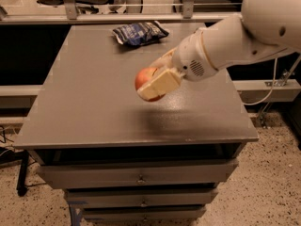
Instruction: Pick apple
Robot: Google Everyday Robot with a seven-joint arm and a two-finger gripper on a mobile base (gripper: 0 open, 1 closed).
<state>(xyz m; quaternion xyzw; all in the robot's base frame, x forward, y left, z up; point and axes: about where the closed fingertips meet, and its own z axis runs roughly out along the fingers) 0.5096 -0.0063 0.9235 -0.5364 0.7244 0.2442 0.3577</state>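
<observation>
Gripper (pixel 152 80) was clamped on the apple (pixel 142 76), holding it just above the table (pixel 80 107) centre. A bag (pixel 140 32) lay toward 12 o'clock. Smooth round skin might have slipped from the fingers if the arm swung fast.

One apple (pixel 142 76), one bag (pixel 139 33), one pincer (pixel 149 81) above table (pixel 84 112)

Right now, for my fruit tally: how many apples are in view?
1: the apple, held in the gripper above the table's middle. The arm may hide others.
</observation>
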